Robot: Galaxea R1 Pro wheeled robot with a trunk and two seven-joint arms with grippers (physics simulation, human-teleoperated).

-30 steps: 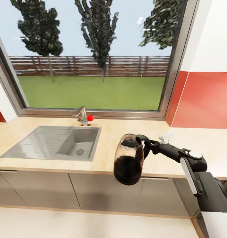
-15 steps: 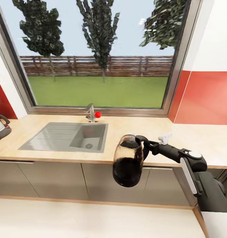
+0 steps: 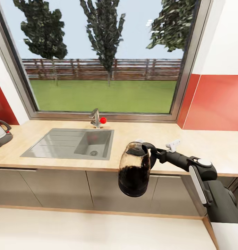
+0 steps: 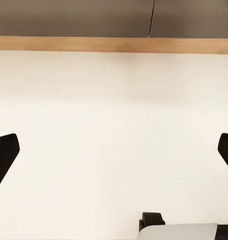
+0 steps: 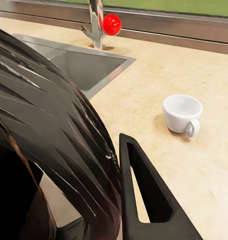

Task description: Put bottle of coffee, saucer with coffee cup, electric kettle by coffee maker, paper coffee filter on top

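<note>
A big window (image 3: pixel 105 59) fills the wall ahead, with 3 trees, a fence and a lawn outside, and red panels on the wall at both sides of it. Below it the long light wood desk (image 3: pixel 143 133) runs across the room on grey cabinet fronts (image 3: pixel 56 189), with pale floor (image 3: pixel 98 232) beneath. Set into the desk toward the left is a steel sink (image 3: pixel 68 144), and behind its basin stands a tap (image 3: pixel 94 119) with a red knob (image 3: pixel 103 120).

The robot's right arm (image 3: pixel 188 165) reaches in from the lower right. Its right gripper (image 3: pixel 154 155) is clamped on the black loop handle of the glass coffee pot (image 3: pixel 134 169), which hangs in the air in front of the desk's front edge, right of the sink, leaning slightly. Its glass body looks dark toward the bottom.

The left gripper (image 4: pixel 114 155) points down at the pale floor, its 2 fingertips spread wide apart with nothing between them.

At the far left edge of the desk part of a small grey and black appliance (image 3: pixel 0 133) shows. On the desk right of the sink, well apart from it, sits the white coffee cup (image 5: pixel 182 114), upright, just beyond the held pot.
</note>
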